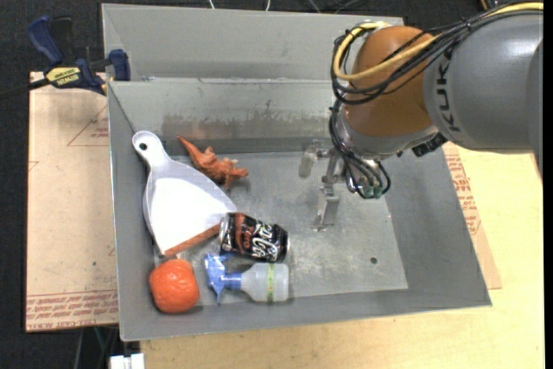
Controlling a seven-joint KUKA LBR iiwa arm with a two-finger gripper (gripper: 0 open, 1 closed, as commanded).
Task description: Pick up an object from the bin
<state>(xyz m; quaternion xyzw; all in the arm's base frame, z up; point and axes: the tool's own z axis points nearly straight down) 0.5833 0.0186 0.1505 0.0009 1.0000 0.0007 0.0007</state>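
- Five loose things lie in the bin [371, 259], one of each kind, all in its left half.
- Nearest the camera, in the front left corner, sits one orange ball [174, 286].
- Just to its right lies one clear spray bottle [263, 282] on its side, its blue nozzle pointing at the ball and close beside it.
- Directly behind the bottle lies one crushed black can [252, 238], tipped on its side and touching or nearly touching the bottle.
- To the can's left lies one white dustpan [180, 207], its wide mouth toward the ball and the can, its handle pointing toward the back left. A thin orange strip runs along its front lip.
- Behind the dustpan, near the back wall, lies one orange toy dinosaur [212, 160], just beside the pan's upper edge.
- Right of all these, the one gripper [316, 196] hangs over bare grey floor near the bin's middle. Its two fingers stand spread apart with nothing between them.
- The can and the dinosaur are the things closest to the gripper, both to its left and clear of it.
- Above the fingers sits the round orange cover [389, 86] with yellow and black cables [359, 69] looped over it.
- The grey arm [497, 82] reaches in from the right.
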